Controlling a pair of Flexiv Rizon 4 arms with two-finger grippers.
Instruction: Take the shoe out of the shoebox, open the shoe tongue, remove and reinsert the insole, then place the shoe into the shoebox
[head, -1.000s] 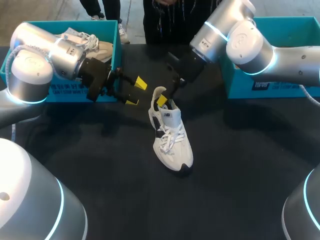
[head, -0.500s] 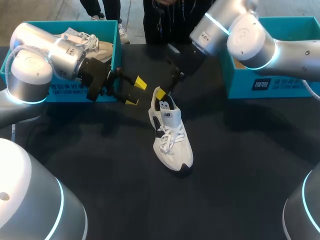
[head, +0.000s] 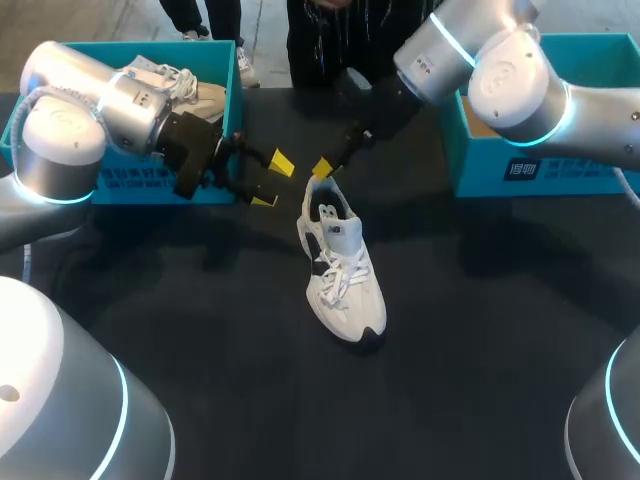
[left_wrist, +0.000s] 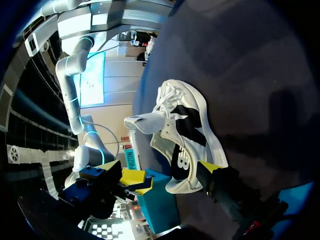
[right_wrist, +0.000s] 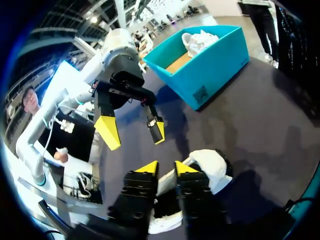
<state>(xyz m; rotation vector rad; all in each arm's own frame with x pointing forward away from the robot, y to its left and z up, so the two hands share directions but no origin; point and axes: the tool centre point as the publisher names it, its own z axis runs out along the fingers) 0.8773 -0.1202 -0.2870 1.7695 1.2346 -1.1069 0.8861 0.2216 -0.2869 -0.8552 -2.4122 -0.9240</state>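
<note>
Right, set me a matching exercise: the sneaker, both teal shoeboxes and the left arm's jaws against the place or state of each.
Column one
1. white-and-black laced sneaker
2. left teal cardboard shoebox
3. right teal cardboard shoebox
4. left arm's jaws

Column two
a. open, beside the sneaker's heel, not touching it
b. holds a pale shoe
c. upright on the black table
d. brown floor showing inside

Pairs: 1-c, 2-b, 3-d, 4-a

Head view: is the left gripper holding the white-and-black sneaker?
No, the left gripper hangs open beside the white-and-black sneaker, apart from it.
</note>
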